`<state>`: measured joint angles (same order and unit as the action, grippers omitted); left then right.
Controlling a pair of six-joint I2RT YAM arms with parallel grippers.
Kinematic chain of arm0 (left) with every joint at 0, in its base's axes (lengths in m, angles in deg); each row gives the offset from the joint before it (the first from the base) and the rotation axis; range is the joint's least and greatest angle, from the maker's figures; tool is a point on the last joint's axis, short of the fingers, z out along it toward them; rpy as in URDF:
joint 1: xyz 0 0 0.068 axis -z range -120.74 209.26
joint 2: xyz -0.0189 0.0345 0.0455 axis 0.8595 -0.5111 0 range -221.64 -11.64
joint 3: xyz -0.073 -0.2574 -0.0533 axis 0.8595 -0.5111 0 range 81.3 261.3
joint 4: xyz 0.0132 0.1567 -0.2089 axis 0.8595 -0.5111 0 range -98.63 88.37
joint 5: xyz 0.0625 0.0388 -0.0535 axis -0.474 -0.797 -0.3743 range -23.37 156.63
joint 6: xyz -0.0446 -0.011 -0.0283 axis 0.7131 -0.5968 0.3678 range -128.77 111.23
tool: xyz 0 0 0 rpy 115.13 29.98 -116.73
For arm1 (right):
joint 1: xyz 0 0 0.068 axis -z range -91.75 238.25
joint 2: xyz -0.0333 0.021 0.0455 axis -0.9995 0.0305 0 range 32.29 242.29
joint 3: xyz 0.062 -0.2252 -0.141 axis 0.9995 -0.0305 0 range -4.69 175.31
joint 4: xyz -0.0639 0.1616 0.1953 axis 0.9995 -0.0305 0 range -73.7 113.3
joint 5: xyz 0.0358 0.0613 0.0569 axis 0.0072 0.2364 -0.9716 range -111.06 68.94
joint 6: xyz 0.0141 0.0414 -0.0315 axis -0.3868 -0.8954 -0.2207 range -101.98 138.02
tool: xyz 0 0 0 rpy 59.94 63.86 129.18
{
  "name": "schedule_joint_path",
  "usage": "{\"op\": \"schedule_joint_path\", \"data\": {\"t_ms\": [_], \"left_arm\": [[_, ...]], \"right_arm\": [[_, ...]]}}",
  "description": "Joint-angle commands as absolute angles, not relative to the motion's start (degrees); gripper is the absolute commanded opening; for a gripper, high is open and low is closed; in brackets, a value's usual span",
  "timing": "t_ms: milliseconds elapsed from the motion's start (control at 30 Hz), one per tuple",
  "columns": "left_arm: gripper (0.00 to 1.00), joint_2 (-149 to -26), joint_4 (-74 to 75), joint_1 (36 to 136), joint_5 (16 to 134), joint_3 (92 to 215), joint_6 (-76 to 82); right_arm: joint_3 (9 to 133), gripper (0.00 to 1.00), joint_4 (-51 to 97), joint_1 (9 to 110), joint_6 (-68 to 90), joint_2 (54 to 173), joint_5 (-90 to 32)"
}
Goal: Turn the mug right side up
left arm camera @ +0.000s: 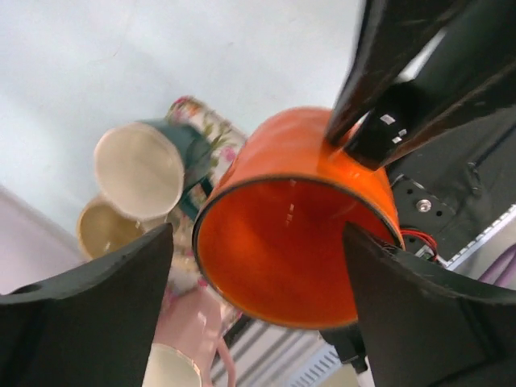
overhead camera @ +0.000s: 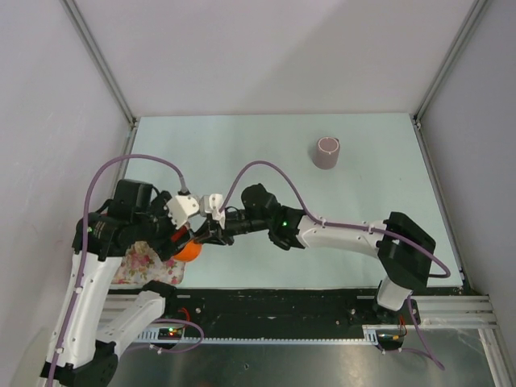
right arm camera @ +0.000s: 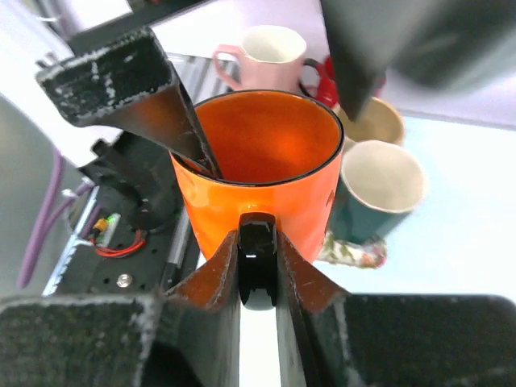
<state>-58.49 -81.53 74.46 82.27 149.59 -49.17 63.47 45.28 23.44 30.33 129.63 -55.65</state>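
My right claw (right arm camera: pixel 258 282) pinches the orange mug (right arm camera: pixel 258 201) by its handle, beside the flowered cloth (overhead camera: pixel 137 264). My left claw (left arm camera: pixel 260 238) is spread across its rim.

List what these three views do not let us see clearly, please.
Top view: the left arm covers most of the orange mug and all of the teal mug.
Left wrist view: the right fingers hide its handle.
Both wrist views: whether the left fingers press the mug is unclear.

Mug (overhead camera: pixel 189 251) between left end effector (left arm camera: pixel 258 234) and right end effector (right arm camera: pixel 258 242), at mat's (overhead camera: pixel 137 266) right edge; cup (overhead camera: pixel 326 153) far right.
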Motion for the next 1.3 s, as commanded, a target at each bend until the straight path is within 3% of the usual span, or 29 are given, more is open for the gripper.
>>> {"op": "schedule_joint_path", "data": {"t_ms": [0,200,467,800,1267], "left_arm": [[0.95,-59.2,-82.0,74.4,76.3,155.9,-37.7],[1.00,-63.3,-77.3,72.3,69.7,163.6,-24.5],[1.00,-70.3,-74.7,66.7,74.1,171.8,-13.1],[0.96,-77.1,-68.8,64.0,80.2,173.7,-5.8],[0.59,-78.1,-66.5,63.9,84.2,162.2,-3.2]], "right_arm": [[64.3,0.00,48.2,21.7,30.9,124.6,-33.2],[62.5,0.00,55.7,15.8,35.2,123.6,-4.7],[62.7,0.00,67.6,11.6,42.1,125.8,13.6],[64.1,0.00,69.3,9.6,46.1,127.6,16.4],[66.8,0.00,70.5,9.5,48.2,129.7,15.2]]}}
